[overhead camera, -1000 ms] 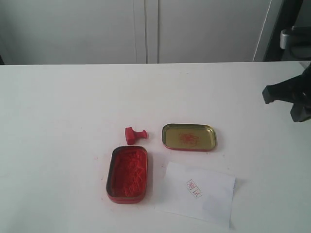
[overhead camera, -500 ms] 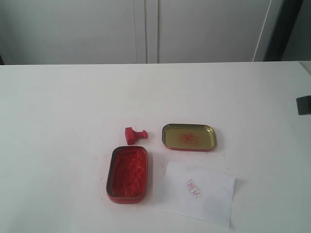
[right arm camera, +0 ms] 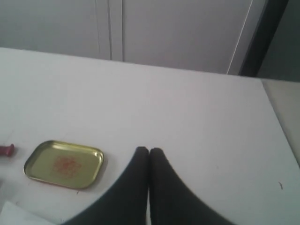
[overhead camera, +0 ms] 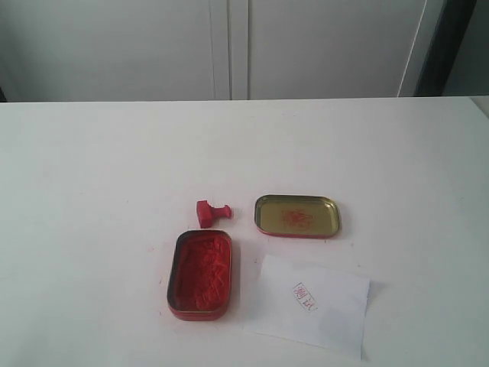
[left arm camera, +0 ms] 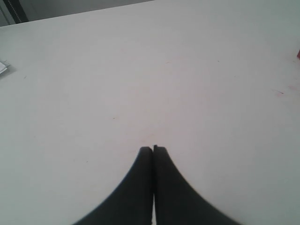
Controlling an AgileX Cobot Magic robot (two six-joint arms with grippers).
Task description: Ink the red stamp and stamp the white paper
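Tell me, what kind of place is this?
Probably a lab or office workbench: a white table, pale cabinet doors behind it, and a stamping set: the red stamp, the ink tin, the white paper.

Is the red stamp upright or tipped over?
Tipped over: the red stamp lies on its side, handle pointing sideways toward the gold-lined lid.

The right gripper (right arm camera: 149,151) backed away over the right edge of the exterior view: a dark bulk there a second ago, then only a sliver, then out of that view altogether.
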